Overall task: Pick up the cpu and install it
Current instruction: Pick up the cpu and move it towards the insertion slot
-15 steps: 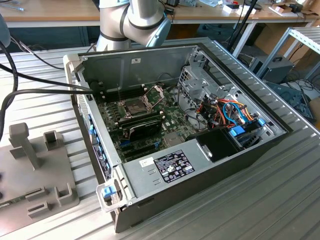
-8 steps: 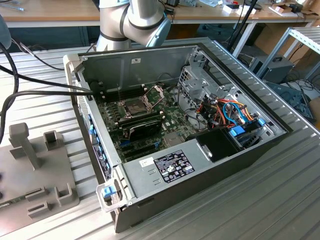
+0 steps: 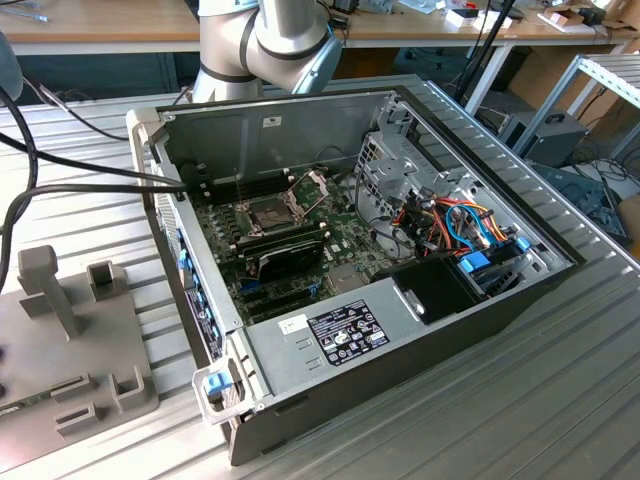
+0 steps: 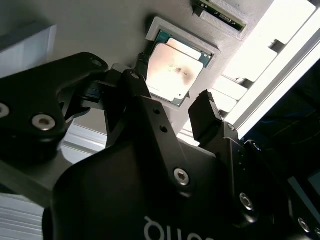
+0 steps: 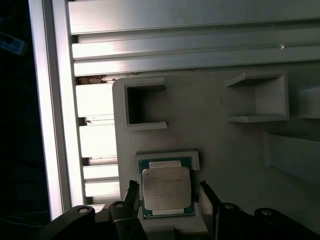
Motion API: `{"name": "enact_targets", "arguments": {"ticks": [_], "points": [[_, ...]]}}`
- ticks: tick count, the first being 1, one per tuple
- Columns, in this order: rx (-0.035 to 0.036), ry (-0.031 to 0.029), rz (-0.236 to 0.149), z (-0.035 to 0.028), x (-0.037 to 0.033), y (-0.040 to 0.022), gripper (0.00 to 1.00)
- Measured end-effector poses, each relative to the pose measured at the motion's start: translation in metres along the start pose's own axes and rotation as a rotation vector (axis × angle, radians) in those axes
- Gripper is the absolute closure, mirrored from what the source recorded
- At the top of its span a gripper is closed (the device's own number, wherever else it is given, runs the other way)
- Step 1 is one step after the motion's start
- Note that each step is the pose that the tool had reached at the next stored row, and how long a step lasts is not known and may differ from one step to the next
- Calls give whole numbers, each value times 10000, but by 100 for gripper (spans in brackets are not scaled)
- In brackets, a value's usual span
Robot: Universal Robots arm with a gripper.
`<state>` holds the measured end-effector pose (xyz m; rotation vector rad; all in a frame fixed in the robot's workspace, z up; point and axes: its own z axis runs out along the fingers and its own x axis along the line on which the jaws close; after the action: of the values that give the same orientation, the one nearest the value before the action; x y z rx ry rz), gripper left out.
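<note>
- Two fingers [image 5: 210,197] of our gripper [image 5: 170,194] stand spread, holding nothing, one on each side of the cpu [image 5: 166,189].
- We see the cpu lying flat in a recess of the grey fixture [image 5: 225,150], straight ahead between them.

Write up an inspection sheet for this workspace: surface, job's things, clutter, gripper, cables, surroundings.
Surface: ribbed aluminium table carrying an open computer case and a grey holder plate.
Job's things: cpu lies flat in a recess of the holder plate, metal top up; socket on the board has its frame raised.
Clutter: black expansion card beside the socket.
Gripper: gripper open, one finger on either side of the cpu, not closed on it.
Cables: black cables cross the table at the exterior view's left; coloured wires inside the case.
Surroundings: workbenches behind.
</note>
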<state>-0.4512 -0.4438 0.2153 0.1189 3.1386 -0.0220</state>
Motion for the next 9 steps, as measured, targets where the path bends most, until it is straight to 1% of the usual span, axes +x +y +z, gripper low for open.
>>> {"name": "enact_targets", "arguments": {"ticks": [2, 4, 9], "points": [[1, 1, -3, 20, -1, -4, 40], [2, 2, -40, 27, 0, -5, 40], [0, -2, -309, 59, -1, -4, 40]]}}
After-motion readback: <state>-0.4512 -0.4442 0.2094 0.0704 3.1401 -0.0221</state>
